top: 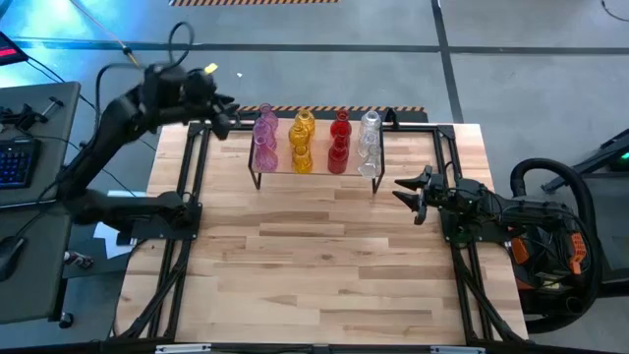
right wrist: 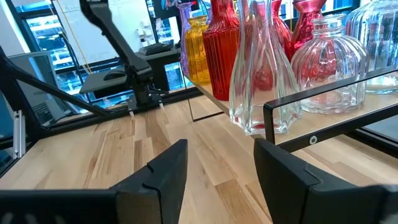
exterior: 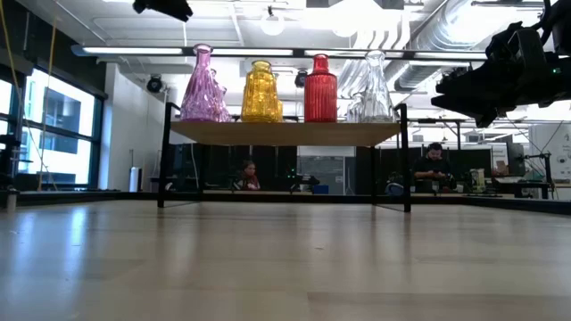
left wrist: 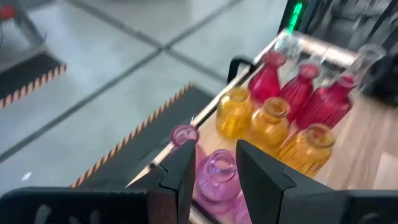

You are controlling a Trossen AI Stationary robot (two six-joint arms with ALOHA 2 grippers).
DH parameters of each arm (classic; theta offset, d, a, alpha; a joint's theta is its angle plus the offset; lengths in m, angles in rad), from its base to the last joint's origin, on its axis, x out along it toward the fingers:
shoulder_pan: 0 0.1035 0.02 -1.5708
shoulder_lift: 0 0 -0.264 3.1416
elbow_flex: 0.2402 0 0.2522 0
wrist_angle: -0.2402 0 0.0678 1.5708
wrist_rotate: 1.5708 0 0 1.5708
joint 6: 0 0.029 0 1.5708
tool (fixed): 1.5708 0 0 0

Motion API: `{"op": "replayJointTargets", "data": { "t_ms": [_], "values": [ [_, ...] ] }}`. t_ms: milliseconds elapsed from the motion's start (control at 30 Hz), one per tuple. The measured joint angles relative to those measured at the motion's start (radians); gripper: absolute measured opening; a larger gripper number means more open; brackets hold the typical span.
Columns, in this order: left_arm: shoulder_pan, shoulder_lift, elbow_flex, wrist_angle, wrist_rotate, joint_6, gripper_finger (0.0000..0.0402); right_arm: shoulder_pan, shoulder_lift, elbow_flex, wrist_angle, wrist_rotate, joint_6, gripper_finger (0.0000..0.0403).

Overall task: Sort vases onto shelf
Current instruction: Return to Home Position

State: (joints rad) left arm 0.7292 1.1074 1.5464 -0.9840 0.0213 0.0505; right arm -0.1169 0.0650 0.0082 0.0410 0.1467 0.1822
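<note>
The vases stand upright on their bases on the shelf (exterior: 285, 132) at the table's far middle, grouped by colour: pink (top: 265, 138), yellow (top: 302, 141), red (top: 339, 141) and clear (top: 370, 143). My left gripper (top: 228, 116) hovers above the table beside the shelf's far left corner, open and empty; in its wrist view (left wrist: 214, 171) the pink vases (left wrist: 217, 177) show beyond its fingers, apart from them. My right gripper (top: 408, 194) rests level just right of the shelf, open and empty, with the clear vases (right wrist: 261, 74) ahead of it.
Black frame rails (top: 182, 197) run along the table's left and right sides. A desk with a keyboard (top: 15, 162) stands beyond the left edge. People sit in the room behind the table (exterior: 433, 165). Bare wood (top: 314, 265) lies between the shelf and the near edge.
</note>
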Motion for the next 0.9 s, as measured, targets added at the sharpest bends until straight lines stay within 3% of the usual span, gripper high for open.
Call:
{"op": "replayJointTargets", "data": {
  "t_ms": [233,533,733,900],
  "values": [
    [0.0,-0.322,-0.403,0.364,0.033,-0.021,0.0107,0.0,0.0,0.0,0.0,0.0,0.0,0.017],
    [0.0,-0.645,-0.847,0.701,0.081,-0.099,0.0107,0.0,0.0,0.0,0.0,0.0,0.0,0.017],
    [0.0,-0.788,-1.039,0.851,0.121,-0.101,0.0107,0.0,0.0,0.0,0.0,0.0,0.0,0.017],
    [0.0,-0.832,-1.13,0.901,0.143,-0.101,0.0107,0.0,0.0,0.0,0.0,0.0,0.0,0.017]
  ]
}}
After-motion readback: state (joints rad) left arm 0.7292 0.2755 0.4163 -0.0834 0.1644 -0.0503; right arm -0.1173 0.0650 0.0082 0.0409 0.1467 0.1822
